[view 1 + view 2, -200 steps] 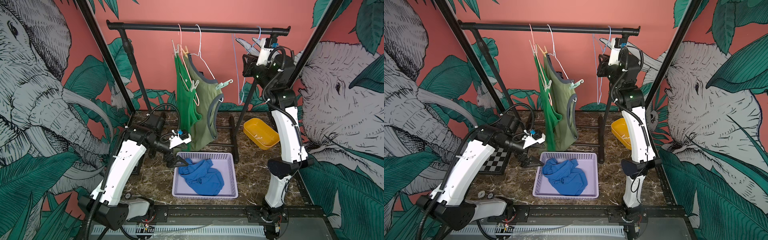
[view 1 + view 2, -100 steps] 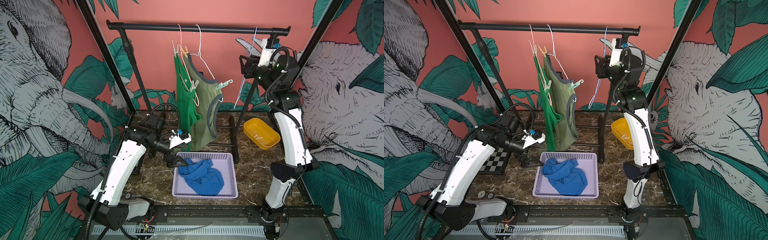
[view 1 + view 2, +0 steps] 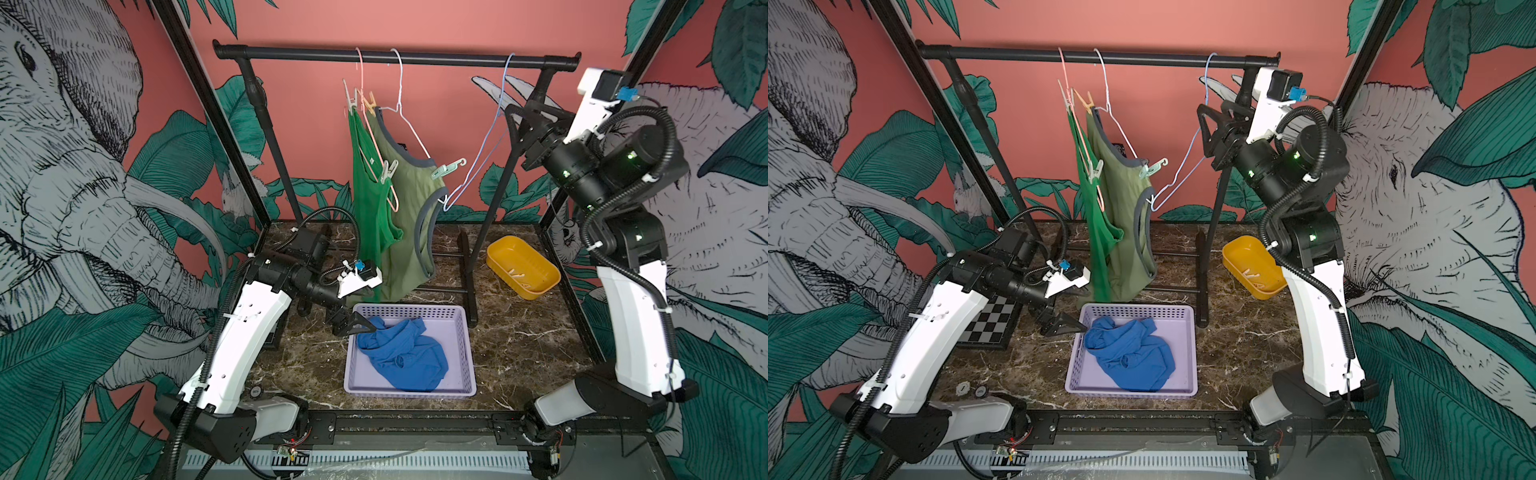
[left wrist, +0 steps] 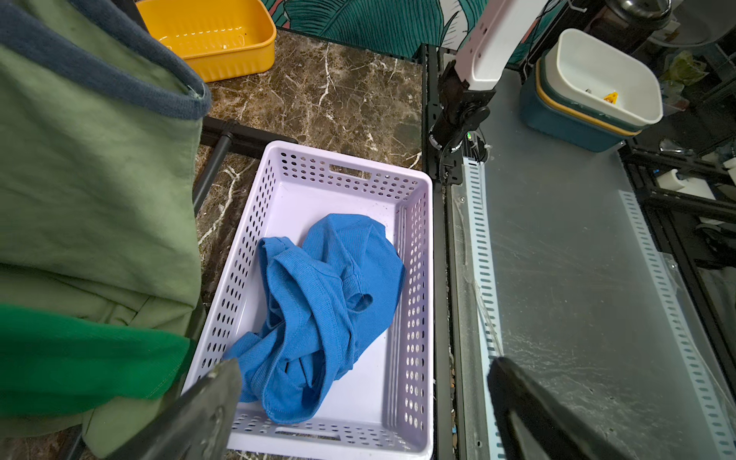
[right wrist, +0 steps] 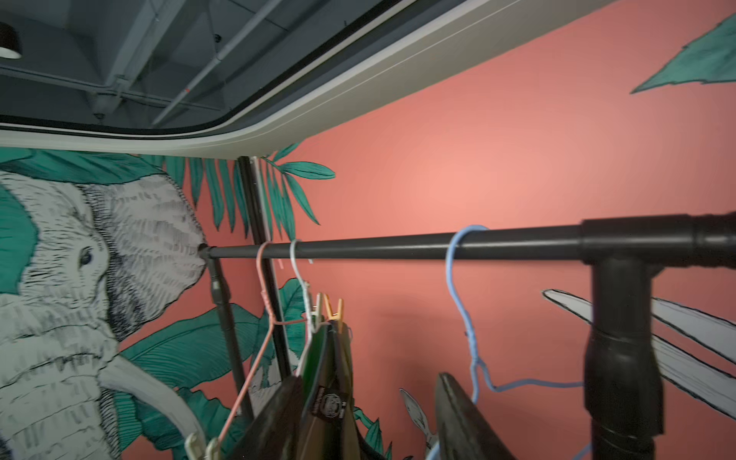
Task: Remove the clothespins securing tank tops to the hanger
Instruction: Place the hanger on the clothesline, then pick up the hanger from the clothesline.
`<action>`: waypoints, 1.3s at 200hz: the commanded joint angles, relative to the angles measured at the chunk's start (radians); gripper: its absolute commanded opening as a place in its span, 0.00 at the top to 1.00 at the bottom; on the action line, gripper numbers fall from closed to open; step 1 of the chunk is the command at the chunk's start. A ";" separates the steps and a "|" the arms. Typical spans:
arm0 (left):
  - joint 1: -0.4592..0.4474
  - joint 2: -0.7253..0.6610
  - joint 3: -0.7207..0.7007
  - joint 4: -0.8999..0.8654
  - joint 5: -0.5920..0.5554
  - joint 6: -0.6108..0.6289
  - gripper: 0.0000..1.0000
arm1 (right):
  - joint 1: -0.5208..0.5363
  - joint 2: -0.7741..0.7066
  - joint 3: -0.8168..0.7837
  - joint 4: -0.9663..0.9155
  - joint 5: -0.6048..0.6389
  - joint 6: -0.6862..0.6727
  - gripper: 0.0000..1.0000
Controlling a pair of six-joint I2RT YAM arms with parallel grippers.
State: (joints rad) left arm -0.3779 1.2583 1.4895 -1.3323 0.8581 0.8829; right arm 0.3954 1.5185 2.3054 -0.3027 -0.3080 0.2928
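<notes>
**A:** Up close, the left gripper (image 4: 360,372) gapes empty over the lavender basket (image 3: 467,340), with the blue tank top (image 3: 405,357) crumpled inside.

**B:** Mid-rack, four clothespins (image 3: 446,168) pinch the bright green tank top (image 3: 365,208) and olive tank top (image 3: 409,216).

**A:** Further back, the right gripper (image 3: 513,124) has just sprung apart beside the bare blue hanger (image 3: 482,149). Touching it? Hard to tell.

**B:** One top freed, two pinned.

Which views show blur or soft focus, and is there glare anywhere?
In the right wrist view the right gripper is dark and soft, being close to the lens, while the rail is sharper. In the left wrist view the olive tank top looks slightly soft and the yellow tray carries small bright highlights. Both top views are evenly lit and sharp.
</notes>
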 commanded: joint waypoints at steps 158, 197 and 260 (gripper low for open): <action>0.005 -0.061 -0.008 -0.020 0.009 0.022 0.01 | 0.250 -0.200 -0.359 -0.116 0.114 -0.074 0.51; 0.005 -0.062 -0.005 -0.021 0.004 0.021 0.01 | 0.253 -0.189 -0.395 -0.098 0.105 -0.064 0.52; 0.005 -0.085 -0.029 -0.007 0.008 0.021 0.01 | 0.255 -0.133 -0.362 -0.094 0.132 -0.054 0.50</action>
State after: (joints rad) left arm -0.3779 1.2015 1.4784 -1.3319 0.8516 0.8829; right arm 0.6430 1.3907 1.9217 -0.4397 -0.1909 0.2226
